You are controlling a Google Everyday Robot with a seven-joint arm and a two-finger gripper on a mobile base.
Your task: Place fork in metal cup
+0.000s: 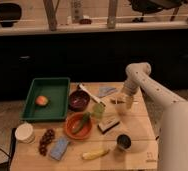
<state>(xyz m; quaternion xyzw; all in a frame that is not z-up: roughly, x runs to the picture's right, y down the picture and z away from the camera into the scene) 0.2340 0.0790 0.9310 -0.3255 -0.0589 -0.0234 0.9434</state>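
Observation:
The metal cup (123,142) stands near the table's front edge, right of centre, small and shiny with a dark inside. A slim pale sliver that looks like the fork (115,101) shows on the wooden table (137,130) near its right back part. My gripper (127,103) hangs at the end of the white arm right over that sliver, pointing down and low over the table. Whether it touches the fork is unclear. The cup is well in front of the gripper.
A green tray (32,100) holding an orange fruit (42,100) sits at the left. Around the middle are a dark bowl (79,100), a white-handled utensil (89,93), an orange bowl (78,125), a green packet (98,110) and a black-and-white block (108,124). In front lie a banana (96,154), a blue sponge (60,148), grapes (46,140) and a white paper cup (24,133).

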